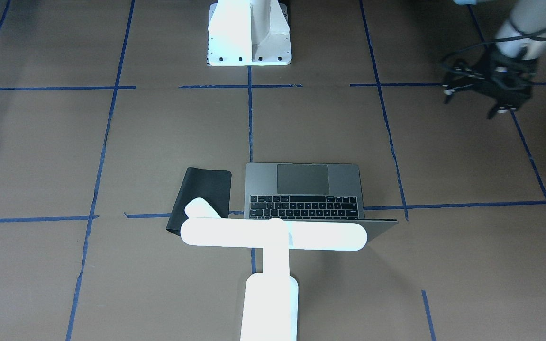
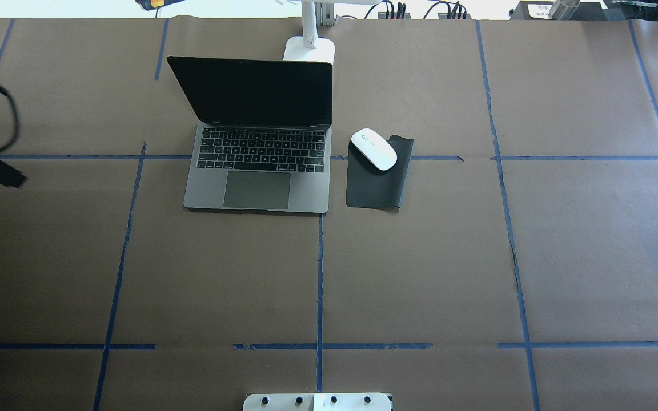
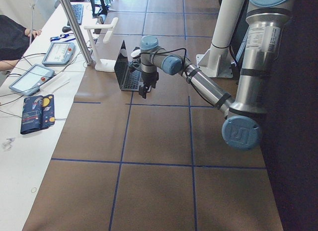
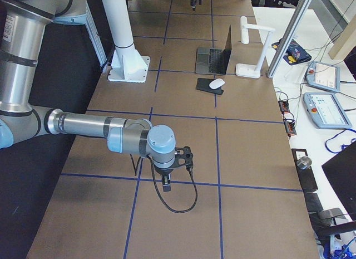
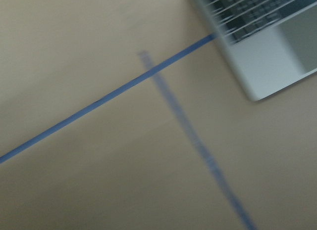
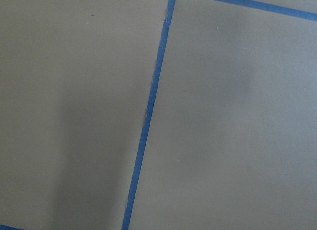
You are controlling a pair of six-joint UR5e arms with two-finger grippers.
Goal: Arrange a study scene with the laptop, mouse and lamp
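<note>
The left claw [image 1: 503, 102] hovers over bare table [image 2: 420, 274], nearer than the right claw [image 4: 166, 184]; both are empty, and the left is wide open, but I cannot tell how far open the right one is, if at all. To its right lies the open laptop [image 2: 257, 165], then the mouse [image 2: 373, 149] on a black mat [image 2: 374, 191], with the lamp [image 1: 273, 235] behind the laptop.

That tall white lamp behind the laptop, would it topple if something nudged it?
Probably fairly easily. The lamp carries a long bar head high on a thin stem, so a push near the top would likely tip it. Its flat, broad base should resist a low nudge and may just slide on the table.
</note>
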